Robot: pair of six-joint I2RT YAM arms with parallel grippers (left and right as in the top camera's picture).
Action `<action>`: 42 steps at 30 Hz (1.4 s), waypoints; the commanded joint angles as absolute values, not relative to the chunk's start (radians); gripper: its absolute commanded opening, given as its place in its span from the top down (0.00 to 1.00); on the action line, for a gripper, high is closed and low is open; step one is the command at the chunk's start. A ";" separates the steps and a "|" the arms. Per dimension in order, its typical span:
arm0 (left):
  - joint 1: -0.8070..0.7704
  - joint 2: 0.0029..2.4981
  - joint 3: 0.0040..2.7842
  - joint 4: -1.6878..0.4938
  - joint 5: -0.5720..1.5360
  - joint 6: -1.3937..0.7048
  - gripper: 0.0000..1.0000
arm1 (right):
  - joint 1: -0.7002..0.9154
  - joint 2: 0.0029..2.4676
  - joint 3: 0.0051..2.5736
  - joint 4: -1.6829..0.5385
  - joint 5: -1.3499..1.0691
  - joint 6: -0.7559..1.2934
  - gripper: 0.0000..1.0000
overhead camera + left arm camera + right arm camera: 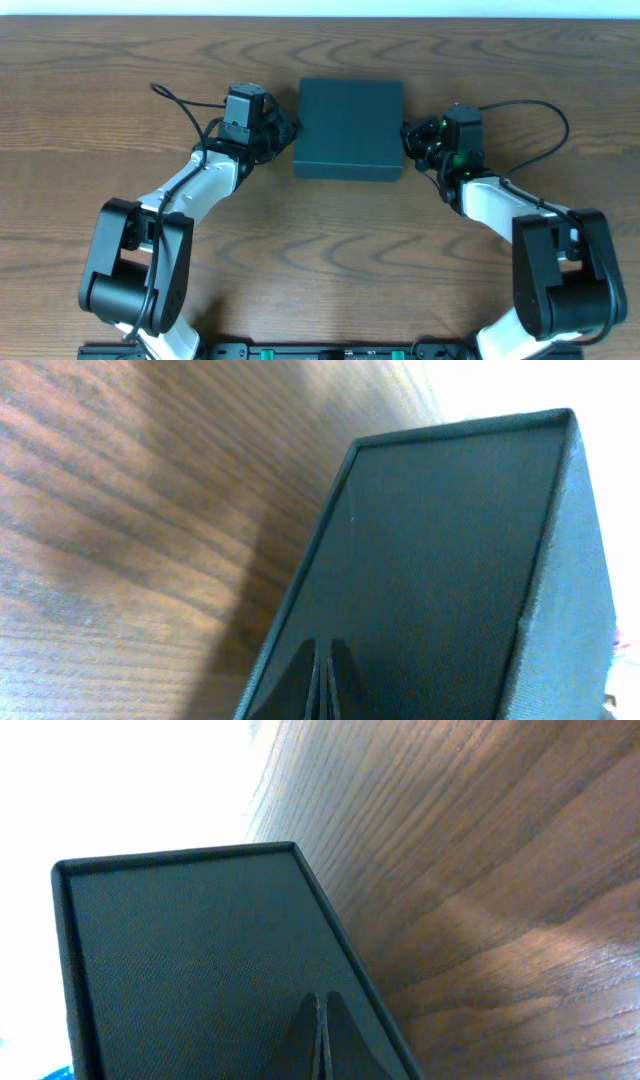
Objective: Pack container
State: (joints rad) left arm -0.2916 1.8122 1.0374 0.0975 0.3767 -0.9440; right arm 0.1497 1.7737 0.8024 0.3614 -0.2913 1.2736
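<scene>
The container [350,128] lies closed on the desk [320,270], at 12 o'clock from the arms' bases. The left tool [292,131] is at its 9 o'clock wall and the right tool [406,136] at its 3 o'clock wall. Both have their fingers pressed together, gripping nothing, with the tips at or against the walls. As I judge it, uneven pressure from either side would skid or twist the box. Lifting it on such narrow tips could let it slip.
</scene>
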 commanded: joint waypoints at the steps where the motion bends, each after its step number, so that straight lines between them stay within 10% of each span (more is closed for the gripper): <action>1: -0.335 1.819 1.064 0.118 0.493 -0.985 0.94 | 0.224 1.768 0.812 0.379 -0.464 1.332 0.99; 42: -0.330 1.819 1.078 -0.108 0.362 -0.813 0.94 | 0.316 1.909 0.812 0.429 -0.446 1.285 0.98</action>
